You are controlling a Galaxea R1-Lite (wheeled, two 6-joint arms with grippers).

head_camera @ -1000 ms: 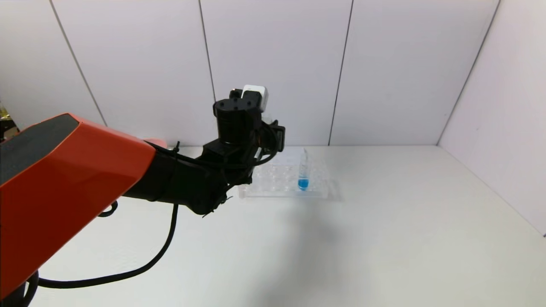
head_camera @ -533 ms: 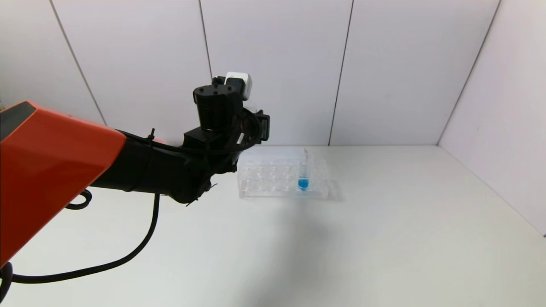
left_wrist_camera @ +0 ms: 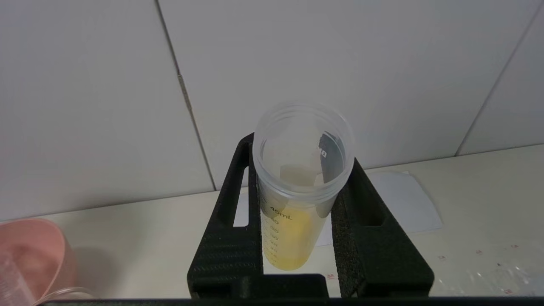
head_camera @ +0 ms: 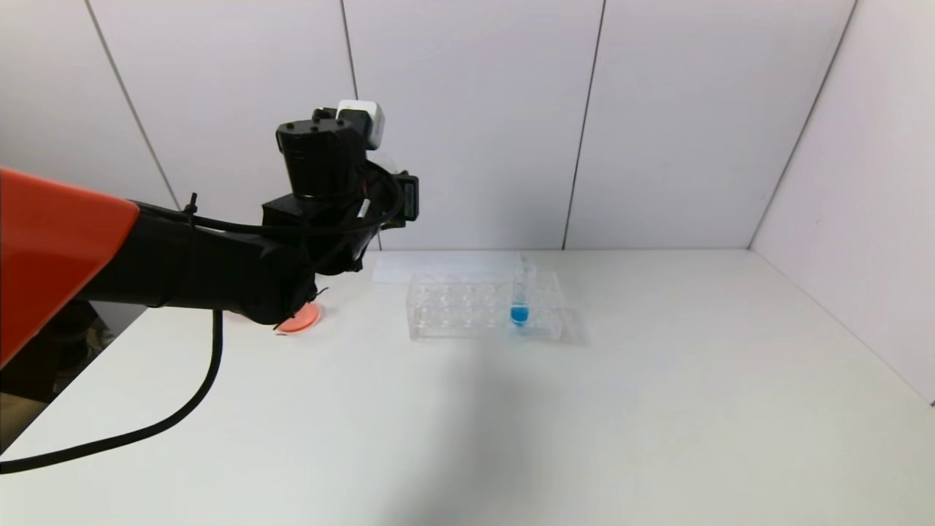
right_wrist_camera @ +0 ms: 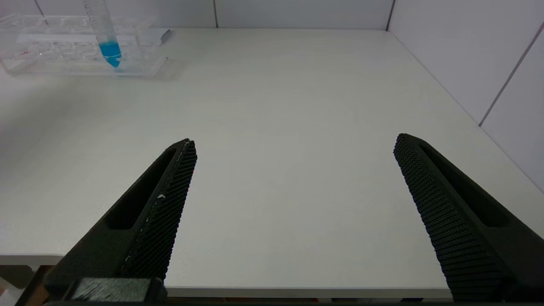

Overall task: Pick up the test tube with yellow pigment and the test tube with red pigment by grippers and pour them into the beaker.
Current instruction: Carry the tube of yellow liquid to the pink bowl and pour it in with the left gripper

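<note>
Leftward now, left claw (left_wrist_camera: 297, 238) clamping yellow tube (left_wrist_camera: 297, 199)

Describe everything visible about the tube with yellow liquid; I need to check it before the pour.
The tube with yellow liquid is clear, slightly frosted plastic with an open, ridged round mouth and printed volume marks down its side. Pale yellow liquid fills its lower part. It stands about upright, mouth up, clamped between the left gripper's black jaws, which press on both of its sides. It is held in the air above the table, in front of the wall. Nothing else touches it.
</note>
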